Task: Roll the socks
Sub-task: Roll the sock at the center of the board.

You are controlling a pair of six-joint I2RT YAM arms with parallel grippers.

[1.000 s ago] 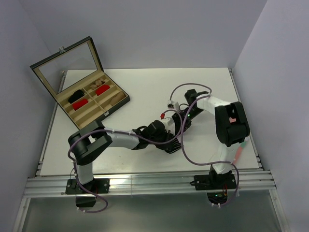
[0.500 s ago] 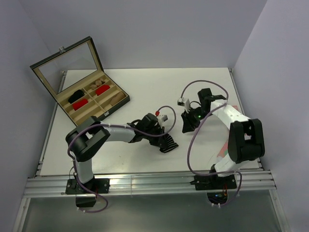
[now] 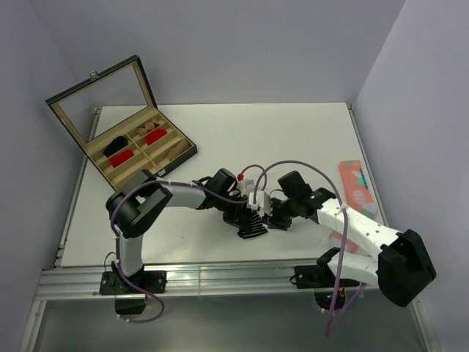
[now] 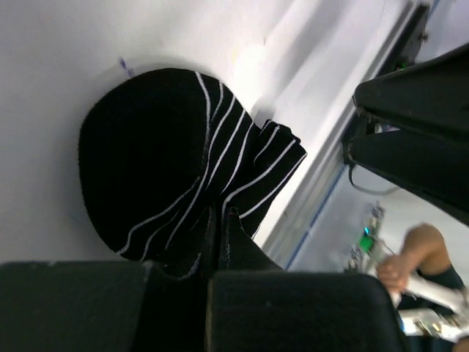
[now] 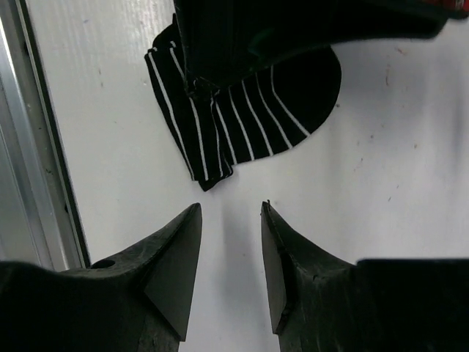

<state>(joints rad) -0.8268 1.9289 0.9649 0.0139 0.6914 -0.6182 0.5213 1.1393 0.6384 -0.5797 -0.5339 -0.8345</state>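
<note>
The black sock with thin white stripes [image 3: 251, 222] lies crumpled on the white table [image 3: 220, 139], near its front middle. My left gripper [image 3: 240, 211] is shut on the sock's folded edge [image 4: 168, 154], its fingertips [image 4: 233, 235] pressed together over the fabric. My right gripper [image 5: 231, 209] is open just to the right of the sock [image 5: 249, 110], low over the table, with only bare table between its fingers. In the top view it [image 3: 272, 218] nearly touches the sock. No tan-brown sock lies on the table.
An open wooden box [image 3: 143, 158] with a glass lid stands at the back left, holding red bundles [image 3: 123, 156], a black bundle and tan fabric. A coral-pink patterned sock [image 3: 355, 187] lies at the right edge. The table's metal front rail [image 3: 220, 279] runs just below the sock.
My right arm has swung in from the right and come down beside the striped sock, its jaws a little wider. My left gripper stays shut on the sock, which has shifted slightly.
</note>
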